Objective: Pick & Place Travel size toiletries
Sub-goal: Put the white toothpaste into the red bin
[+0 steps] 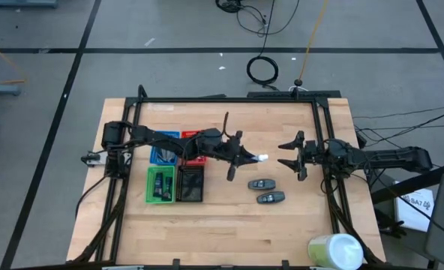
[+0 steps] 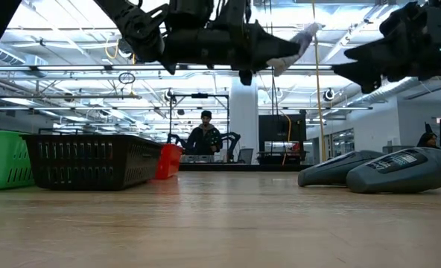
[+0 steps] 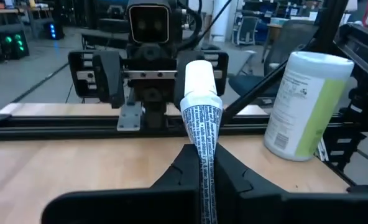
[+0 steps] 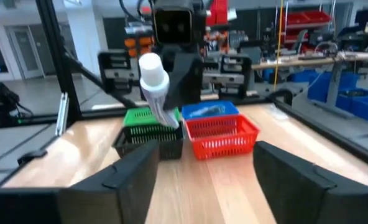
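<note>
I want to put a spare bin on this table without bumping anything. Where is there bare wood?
Free: the near strip between the green tray and the big cylinder, and the far strip along the frame's back bar. Crowded: the middle, where the left gripper holds a white tube above two dark packs, facing the open right gripper.

We see four trays grouped on the wooden table (image 1: 222,217): a blue tray (image 1: 162,150) and a red tray (image 1: 194,142) on the far row, a green tray (image 1: 160,184) and a black tray (image 1: 190,183) side by side nearer us. A big pale green-white cylinder (image 1: 334,250) lies at the table's near right corner, well apart from the trays. On the floor beyond the far edge we see a coiled black cable (image 1: 262,70). In the low view a person (image 2: 205,137) stands in the room behind.
</note>
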Motion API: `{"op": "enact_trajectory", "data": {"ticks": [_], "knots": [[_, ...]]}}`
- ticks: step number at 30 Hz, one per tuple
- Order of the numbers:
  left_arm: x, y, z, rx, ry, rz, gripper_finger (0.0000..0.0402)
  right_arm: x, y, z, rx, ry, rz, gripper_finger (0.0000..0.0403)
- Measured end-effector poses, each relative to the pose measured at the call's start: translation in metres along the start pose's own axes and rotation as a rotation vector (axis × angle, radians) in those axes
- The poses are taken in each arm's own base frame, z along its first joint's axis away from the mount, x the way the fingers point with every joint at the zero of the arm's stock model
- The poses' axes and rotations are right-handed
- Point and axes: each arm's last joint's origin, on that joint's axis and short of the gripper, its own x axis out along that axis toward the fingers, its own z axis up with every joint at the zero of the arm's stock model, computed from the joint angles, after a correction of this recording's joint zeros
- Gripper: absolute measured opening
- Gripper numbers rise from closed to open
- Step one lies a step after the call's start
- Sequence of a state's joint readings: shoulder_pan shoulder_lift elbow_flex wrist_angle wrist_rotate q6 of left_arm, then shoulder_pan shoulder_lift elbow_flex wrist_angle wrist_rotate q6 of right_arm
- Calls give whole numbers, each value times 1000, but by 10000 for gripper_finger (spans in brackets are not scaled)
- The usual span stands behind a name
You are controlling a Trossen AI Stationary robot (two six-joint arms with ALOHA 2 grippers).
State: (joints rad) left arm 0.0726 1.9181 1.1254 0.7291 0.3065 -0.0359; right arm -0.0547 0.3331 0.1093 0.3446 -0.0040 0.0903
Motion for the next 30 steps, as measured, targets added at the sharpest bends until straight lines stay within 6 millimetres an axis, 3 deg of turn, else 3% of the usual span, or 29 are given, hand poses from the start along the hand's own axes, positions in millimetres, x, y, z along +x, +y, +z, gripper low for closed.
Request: {"op": "enact_trajectory", "data": {"ticks": [6,20,30], "knots": [[0,-2,1,7,-7,-12,15,12,3,8,-3,-105,24,284],[1,-3,0,10,6,-14,6,42,6,0,28,-114,90,280],[1,-2,-1,10,19,10,7,73,20,5,5,-45,151,280]]}}
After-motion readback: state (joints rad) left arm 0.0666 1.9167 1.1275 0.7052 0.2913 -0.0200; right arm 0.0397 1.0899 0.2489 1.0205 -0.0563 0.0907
